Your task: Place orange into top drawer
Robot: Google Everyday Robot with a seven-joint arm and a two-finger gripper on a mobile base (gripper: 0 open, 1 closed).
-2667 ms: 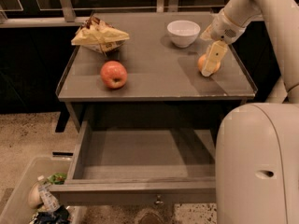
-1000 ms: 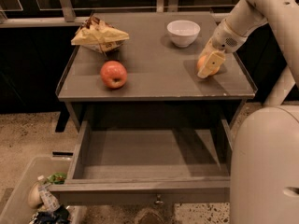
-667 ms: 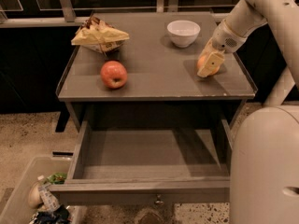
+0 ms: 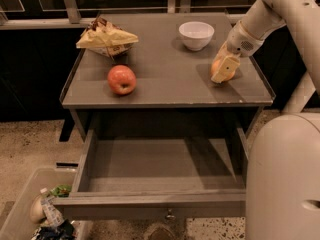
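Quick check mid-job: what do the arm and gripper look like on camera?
The arm is smooth, white and tube-shaped, with a rounded wrist carrying a small dotted grille. The gripper, over the table's right side, is pale cream-yellow and blocky. No cables visible.

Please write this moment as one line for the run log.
gripper at orange, tabletop right | top drawer open, orange not inside | apple tabletop left
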